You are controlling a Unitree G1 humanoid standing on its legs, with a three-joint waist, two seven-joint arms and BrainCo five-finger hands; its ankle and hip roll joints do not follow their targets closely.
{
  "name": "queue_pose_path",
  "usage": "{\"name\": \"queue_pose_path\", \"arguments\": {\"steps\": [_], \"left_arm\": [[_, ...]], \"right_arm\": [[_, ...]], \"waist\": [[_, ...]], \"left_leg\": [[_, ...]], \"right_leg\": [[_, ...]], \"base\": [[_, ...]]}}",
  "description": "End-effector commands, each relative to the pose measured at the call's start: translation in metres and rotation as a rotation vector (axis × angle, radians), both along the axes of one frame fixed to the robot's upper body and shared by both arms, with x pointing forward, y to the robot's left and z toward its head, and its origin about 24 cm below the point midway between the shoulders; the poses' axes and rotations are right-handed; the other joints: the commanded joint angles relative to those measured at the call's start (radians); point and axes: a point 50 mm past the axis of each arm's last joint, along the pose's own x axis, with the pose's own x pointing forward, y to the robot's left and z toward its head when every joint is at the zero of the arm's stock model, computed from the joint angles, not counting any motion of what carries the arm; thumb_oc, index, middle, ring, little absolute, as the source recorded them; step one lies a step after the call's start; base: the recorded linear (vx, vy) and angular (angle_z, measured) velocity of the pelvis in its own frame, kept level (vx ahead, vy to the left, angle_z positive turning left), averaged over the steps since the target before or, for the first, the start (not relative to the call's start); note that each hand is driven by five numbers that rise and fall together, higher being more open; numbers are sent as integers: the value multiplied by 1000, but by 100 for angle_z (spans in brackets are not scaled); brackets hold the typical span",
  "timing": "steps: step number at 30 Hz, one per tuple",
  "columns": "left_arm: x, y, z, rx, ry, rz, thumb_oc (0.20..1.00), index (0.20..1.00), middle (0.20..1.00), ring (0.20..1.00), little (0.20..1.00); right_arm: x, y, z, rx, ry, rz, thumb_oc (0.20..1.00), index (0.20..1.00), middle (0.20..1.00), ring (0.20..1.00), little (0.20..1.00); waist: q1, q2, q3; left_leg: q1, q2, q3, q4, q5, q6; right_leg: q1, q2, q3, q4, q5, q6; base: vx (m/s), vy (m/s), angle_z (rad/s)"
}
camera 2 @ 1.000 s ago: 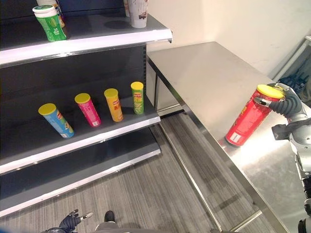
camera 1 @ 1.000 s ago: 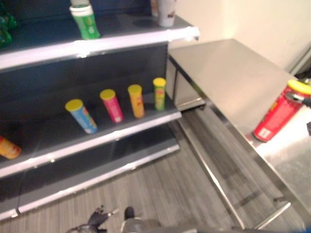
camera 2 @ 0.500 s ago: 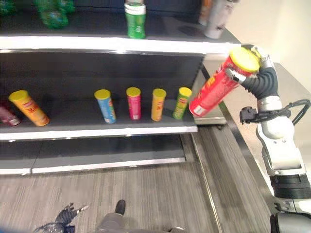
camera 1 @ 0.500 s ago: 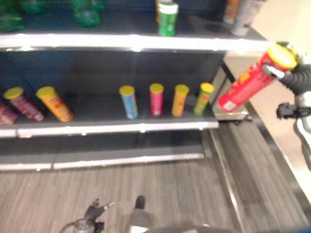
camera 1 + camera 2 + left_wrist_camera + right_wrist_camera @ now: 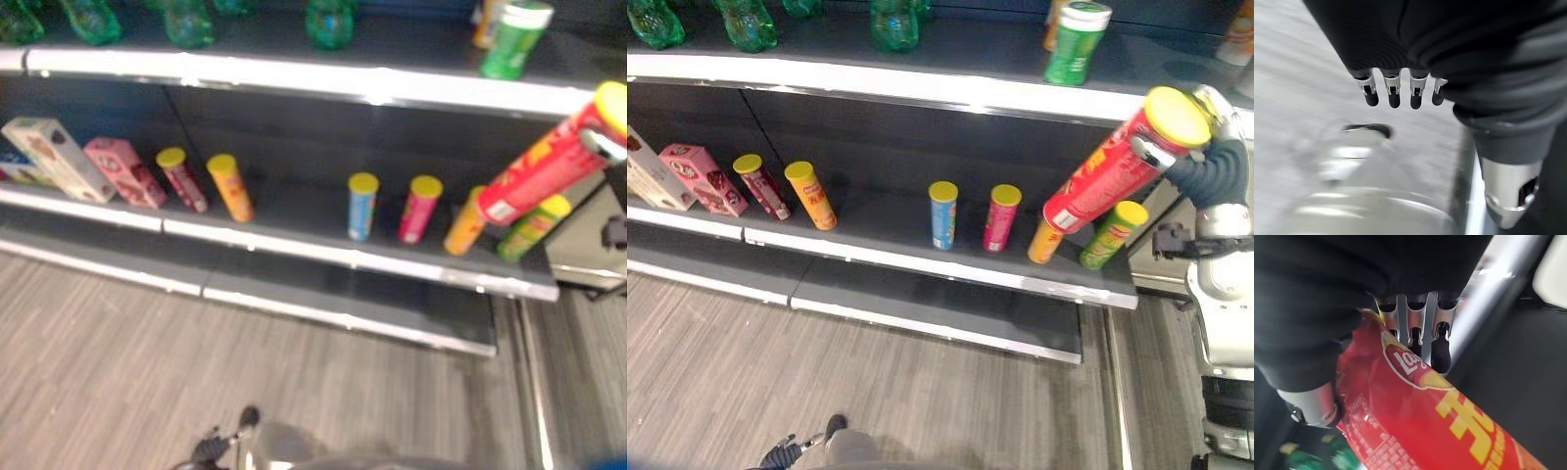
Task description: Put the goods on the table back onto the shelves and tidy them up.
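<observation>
My right hand (image 5: 1207, 132) grips the red can (image 5: 1117, 166), tilted, now in front of the shelf (image 5: 921, 259); left hand (image 5: 1400, 93) hangs relaxed.

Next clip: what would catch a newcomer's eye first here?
The big red chip can, tilted, gripped near its yellow lid by the right hand in front of the shelf's right end. Behind it, smaller yellow-lidded cans stand in a row on the middle shelf, with green bottles along the top shelf.
</observation>
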Motion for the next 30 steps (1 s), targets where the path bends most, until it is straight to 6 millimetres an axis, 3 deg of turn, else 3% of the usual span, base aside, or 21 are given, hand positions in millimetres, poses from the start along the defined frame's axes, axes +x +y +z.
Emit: {"name": "queue_pose_path", "arguments": {"steps": [1, 3, 4, 5, 7, 8, 9, 10, 13, 14, 15, 18, 20, 23, 26, 27, 28, 29, 30], "left_arm": [[3, 19, 9, 68, -12, -70, 1000, 1000, 1000, 1000, 1000], [7, 23, 12, 99, -4, -128, 1000, 1000, 1000, 1000, 1000], [8, 28, 15, 121, -8, -152, 1000, 1000, 1000, 1000, 1000], [6, 38, 19, 150, -2, -144, 1000, 1000, 1000, 1000, 1000], [6, 39, 20, 151, -1, -143, 1000, 1000, 1000, 1000, 1000], [5, 44, 22, 163, -2, -125, 1000, 1000, 1000, 1000, 1000], [3, 43, 21, 161, 2, -121, 1000, 1000, 1000, 1000, 1000], [2, 41, 19, 153, 8, -112, 1000, 1000, 1000, 1000, 1000], [1, 36, 17, 124, -7, -81, 1000, 1000, 1000, 1000, 1000], [1, 35, 17, 124, -8, -80, 1000, 1000, 1000, 1000, 1000], [1, 33, 16, 117, -14, -82, 1000, 1000, 1000, 1000, 1000], [-3, 28, 14, 87, -24, -47, 1000, 1000, 1000, 1000, 1000], [-4, 20, 12, 48, -33, -34, 1000, 1000, 1000, 1000, 1000], [-4, 14, 11, 27, -42, -25, 1000, 1000, 1000, 1000, 1000], [-2, 12, 11, 25, -52, -30, 1000, 1000, 1000, 1000, 1000], [-2, 12, 11, 25, -52, -29, 1000, 1000, 1000, 1000, 1000], [0, 13, 11, 31, -54, -33, 1000, 1000, 1000, 1000, 1000], [5, 14, 13, 43, -65, -51, 1000, 1000, 1000, 1000, 1000], [4, 14, 13, 43, -64, -52, 1000, 1000, 1000, 1000, 1000]], "right_arm": [[-13, 19, 61, -138, -248, 59, 200, 200, 200, 200, 200], [-15, 17, 55, -154, -227, 31, 200, 200, 200, 200, 200], [-14, 18, 52, -157, -216, 28, 200, 200, 200, 200, 200], [-12, 23, 47, -142, -212, 50, 200, 200, 200, 200, 200], [-12, 24, 47, -140, -212, 51, 200, 200, 200, 200, 200], [-11, 25, 44, -142, -196, 53, 200, 200, 200, 200, 200], [-12, 24, 46, -137, -208, 55, 200, 200, 200, 200, 200], [-11, 24, 49, -145, -211, 62, 200, 200, 200, 200, 200], [-7, 31, 51, -157, -214, 94, 200, 200, 200, 200, 200], [-7, 31, 51, -157, -215, 95, 200, 200, 200, 200, 200], [-7, 30, 52, -151, -222, 93, 200, 200, 200, 200, 200], [-5, 35, 54, -136, -227, 131, 200, 200, 200, 200, 200], [-2, 38, 52, -116, -220, 159, 200, 200, 200, 200, 200], [0, 40, 50, -124, -201, 168, 200, 200, 200, 200, 200], [3, 48, 47, -128, -181, 210, 200, 200, 200, 200, 200], [3, 48, 47, -128, -181, 211, 200, 200, 200, 200, 200], [2, 49, 47, -128, -180, 219, 200, 200, 200, 200, 200], [1, 48, 44, -122, -176, 218, 200, 200, 200, 200, 200], [1, 48, 44, -122, -175, 218, 200, 200, 200, 200, 200]], "waist": [[12, -9, -77], [8, -26, -75], [14, -25, -71], [6, -14, -60], [7, -17, -60], [-14, -12, -43], [-17, -13, -40], [-22, -6, -22], [-7, -14, -8], [-6, -15, -1], [-7, -23, -7], [4, -34, -16], [18, -35, -22], [23, -27, -19], [14, -31, -28], [13, -31, -29], [6, -33, -30], [-7, -26, -32], [-7, -26, -34]], "left_leg": [[71, -2, 14, -84, -20, 0], [84, -80, 46, -94, -89, 41], [115, -120, 69, -118, -114, 68], [154, -176, 101, -174, -111, 110], [160, -178, 105, -182, -108, 110], [172, -214, 103, -199, -107, 146], [165, -235, 110, -201, -85, 163], [158, -252, 99, -194, -69, 178], [153, -278, 97, -173, -90, 174], [144, -279, 109, -166, -77, 177], [131, -283, 96, -152, -81, 172], [116, -280, 120, -121, -87, 161], [77, -264, 120, -9, -116, 145], [48, -229, 112, 65, -131, 119], [53, -133, 104, 10, -67, 98], [55, -133, 104, 5, -64, 97], [57, -99, 101, -14, -35, 92], [57, -30, 97, -41, 32, 79], [58, -29, 97, -47, 35, 78]], "right_leg": [[-8, -22, -43, -201, 178, -4], [-27, -121, -41, -171, 360, 7], [-33, -157, -54, -158, 404, 7], [-70, -169, -70, -99, 371, 4], [-78, -173, -62, -87, 363, 4], [-140, -70, 2, 7, 253, -22], [-156, -25, -3, 15, 225, -47], [-202, 98, 21, 54, 148, -80], [-199, 211, 34, -11, 58, -108], [-196, 210, 15, -28, 79, -124], [-156, 245, 34, -125, 61, -133], [-120, 277, 72, -214, 77, -142], [-68, 292, 68, -284, 79, -147], [-21, 305, 74, -340, 80, -149], [-31, 258, 82, -334, 88, -132], [-33, 258, 82, -332, 86, -132], [-41, 238, 79, -322, 87, -125], [-60, 200, 79, -304, 91, -103], [-62, 201, 78, -301, 89, -103]], "base": [[14, 530, 17], [10, 534, 55], [-15, 784, 43], [-3, 605, 18], [-28, 349, -17], [-79, 411, -24], [-140, 545, -11], [-136, 256, -15], [-49, 74, -24], [-10, -62, -39], [-83, -58, -41], [1, -51, -33], [24, -65, -31], [-38, 99, -13], [-43, 264, 2], [-41, 203, 3], [-73, 371, 8], [-73, 370, 15], [-43, 589, 10]]}}
